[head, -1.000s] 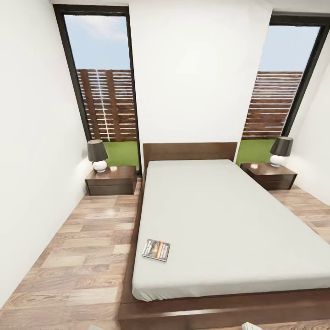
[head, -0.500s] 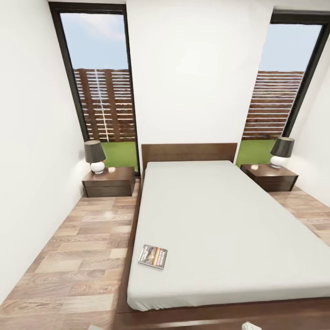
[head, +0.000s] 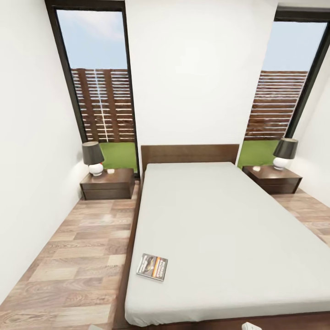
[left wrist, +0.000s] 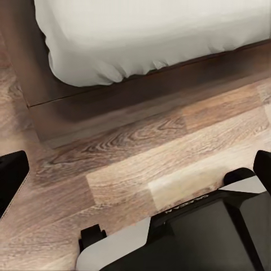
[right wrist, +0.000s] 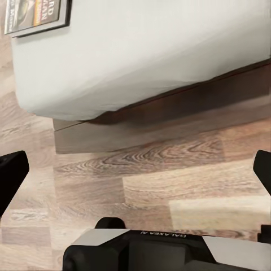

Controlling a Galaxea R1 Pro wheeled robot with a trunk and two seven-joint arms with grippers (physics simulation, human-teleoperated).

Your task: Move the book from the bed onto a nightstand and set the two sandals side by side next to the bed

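While both grippers gape over bare floor, the book [head: 152, 266] sits lower in view than before

The light-grey mattress of the bed [right wrist: 152, 51] takes up the upper part of the frame, its rounded corner sagging over the dark-brown frame that runs below it toward the right edge. In the upper left corner lies the book [right wrist: 35, 16], flat on the mattress near that corner, with its dark cover, an orange band and white lettering partly cut off by the frame edge. Wood-plank floor [right wrist: 169, 186] spreads across the middle. The right gripper [right wrist: 135, 169] shows its two dark fingertips [right wrist: 11, 175] at the left and right edges, spread wide apart, nothing between them. The robot's grey and black body [right wrist: 164, 251] sits along the bottom.
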